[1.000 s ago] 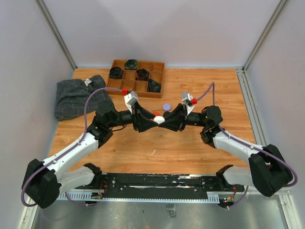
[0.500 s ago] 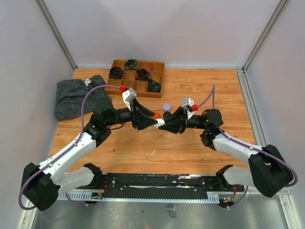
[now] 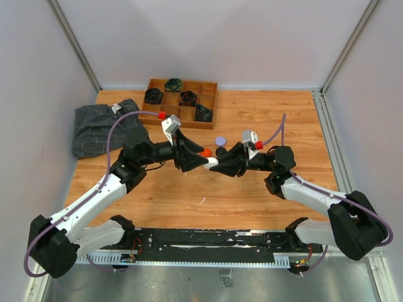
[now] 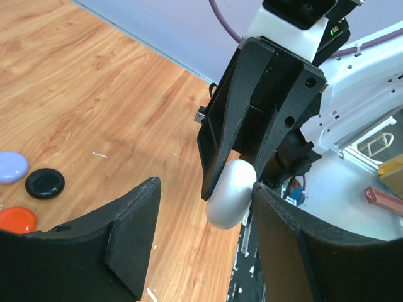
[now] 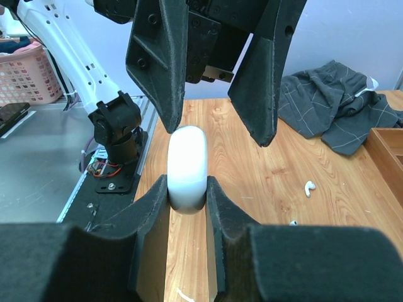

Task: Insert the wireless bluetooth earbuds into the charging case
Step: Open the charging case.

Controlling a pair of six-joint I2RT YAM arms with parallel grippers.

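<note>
My right gripper (image 5: 187, 196) is shut on a white rounded charging case (image 5: 187, 165), held on edge above the table; the case also shows in the top view (image 3: 213, 162). My left gripper (image 4: 204, 245) is open, its jaws wide apart around the case's free end (image 4: 230, 195), which lies against or very near its right finger (image 4: 296, 245). Two small white earbuds (image 5: 308, 187) (image 5: 293, 223) lie on the wood beyond, towards the cloth. Both grippers meet at the table's middle in the top view, left (image 3: 203, 160) and right (image 3: 218, 165).
Lilac (image 3: 220, 141), black (image 3: 221, 151) and orange-red (image 3: 206, 152) round pucks lie just behind the grippers. A wooden compartment tray (image 3: 180, 119) with dark items stands at the back. A grey cloth (image 3: 101, 126) lies at the back left.
The right gripper has stayed almost in place with the white case. The left gripper has opened a little wider, its jaws still around the case.
</note>
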